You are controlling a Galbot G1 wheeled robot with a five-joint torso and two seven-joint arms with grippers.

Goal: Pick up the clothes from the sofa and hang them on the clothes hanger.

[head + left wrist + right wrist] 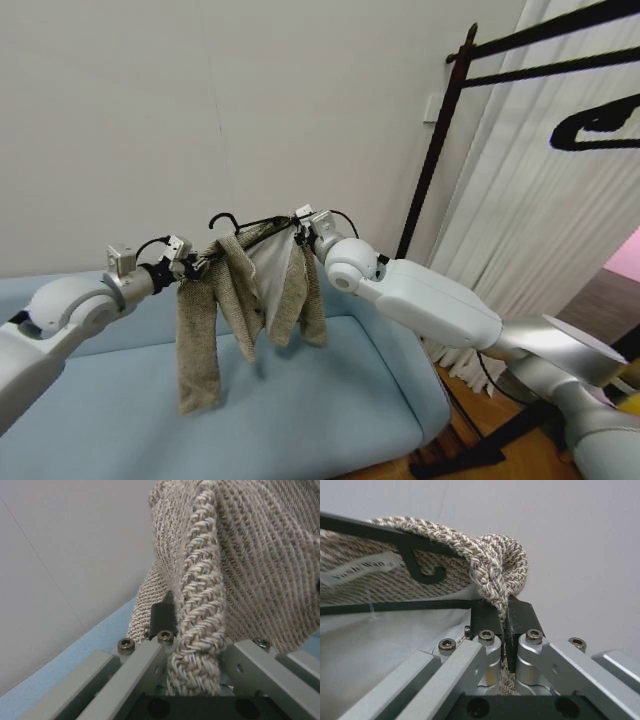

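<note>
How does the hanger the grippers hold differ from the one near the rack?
The held hanger carries the knit cardigan and sits low above the sofa, between the left gripper and right gripper; the other hanger is bare and high beside the rack. Both are black.

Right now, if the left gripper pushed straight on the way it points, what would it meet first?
The left gripper would first press into the knitted cardigan it is shut on, draped over the black hanger; the right gripper likely lies beyond, though depth is unclear.
</note>
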